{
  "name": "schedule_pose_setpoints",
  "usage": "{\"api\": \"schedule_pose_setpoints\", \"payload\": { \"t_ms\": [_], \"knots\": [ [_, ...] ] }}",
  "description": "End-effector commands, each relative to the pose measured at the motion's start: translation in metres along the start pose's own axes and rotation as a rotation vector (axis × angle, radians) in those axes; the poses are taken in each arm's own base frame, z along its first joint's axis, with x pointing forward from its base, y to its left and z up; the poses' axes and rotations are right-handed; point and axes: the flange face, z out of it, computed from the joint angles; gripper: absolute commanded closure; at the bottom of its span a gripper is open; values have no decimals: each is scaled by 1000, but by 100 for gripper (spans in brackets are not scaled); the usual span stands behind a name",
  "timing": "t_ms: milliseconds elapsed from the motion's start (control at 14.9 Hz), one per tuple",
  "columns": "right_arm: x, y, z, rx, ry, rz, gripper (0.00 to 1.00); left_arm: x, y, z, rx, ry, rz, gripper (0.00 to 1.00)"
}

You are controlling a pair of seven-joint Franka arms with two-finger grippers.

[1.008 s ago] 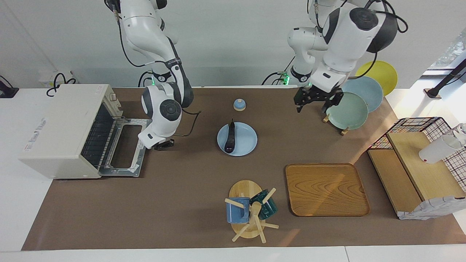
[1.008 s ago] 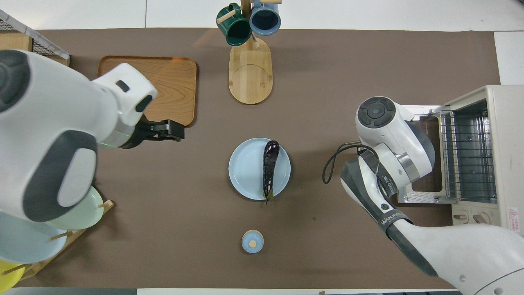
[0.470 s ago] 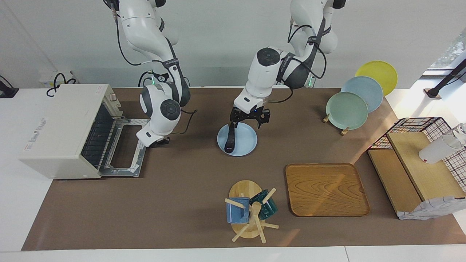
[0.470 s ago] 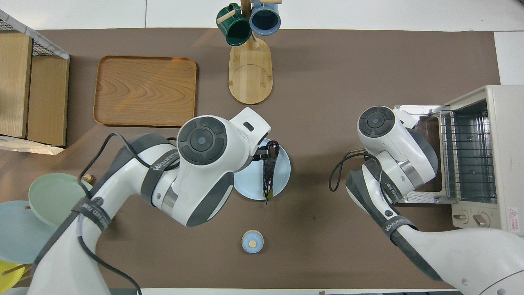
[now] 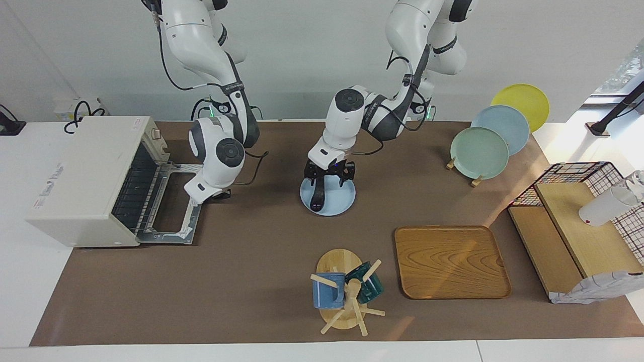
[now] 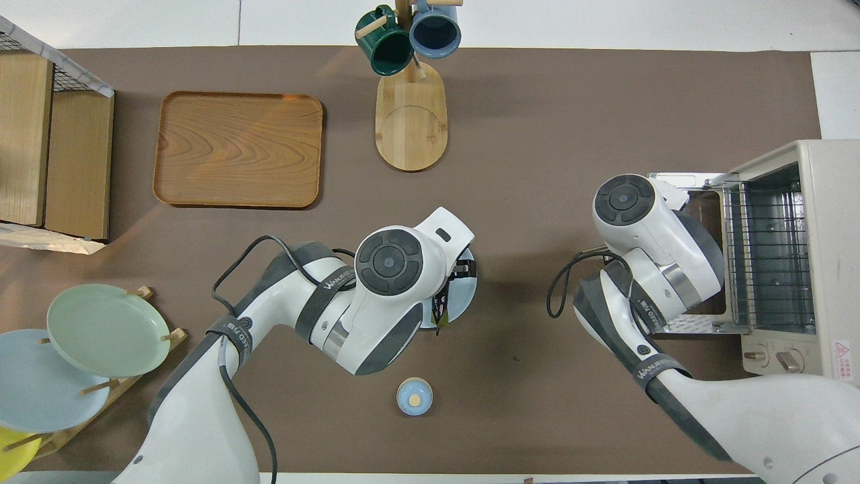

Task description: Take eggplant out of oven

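The dark purple eggplant (image 5: 317,195) lies on a light blue plate (image 5: 346,200) in the middle of the table, outside the oven. My left gripper (image 5: 329,177) is low over the plate, open, with its fingers either side of the eggplant's stem half. In the overhead view the left hand hides the eggplant except its stem tip (image 6: 438,317). The white oven (image 5: 83,176) stands at the right arm's end, with its door (image 5: 171,208) dropped open and its rack bare. My right gripper (image 5: 220,194) is low beside the door's handle edge.
A small bell (image 6: 414,396) sits nearer to the robots than the plate. A wooden tray (image 5: 450,261) and a mug rack (image 5: 344,294) lie farther from the robots. A rack of plates (image 5: 480,153) and a wire basket with wooden shelves (image 5: 578,226) are at the left arm's end.
My left arm swung from near the wooden tray to the light blue plate and lowered over the eggplant. My right gripper shifted slightly along the oven door.
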Motion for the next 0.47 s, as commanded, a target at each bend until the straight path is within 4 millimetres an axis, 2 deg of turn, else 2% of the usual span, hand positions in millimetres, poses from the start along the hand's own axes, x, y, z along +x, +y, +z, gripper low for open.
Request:
{"api": "schedule_pose_setpoints", "payload": {
  "t_ms": [0, 134, 403],
  "knots": [
    [-5, 34, -31, -51, 11, -56, 100, 0, -2, 4, -10, 9, -8, 0],
    [-12, 64, -50, -51, 12, -67, 100, -1, -2, 7, -8, 7, -4, 1],
    [-32, 131, -64, -27, 5, -104, 100, -14, 1, 20, -12, 14, 14, 4]
  ]
}}
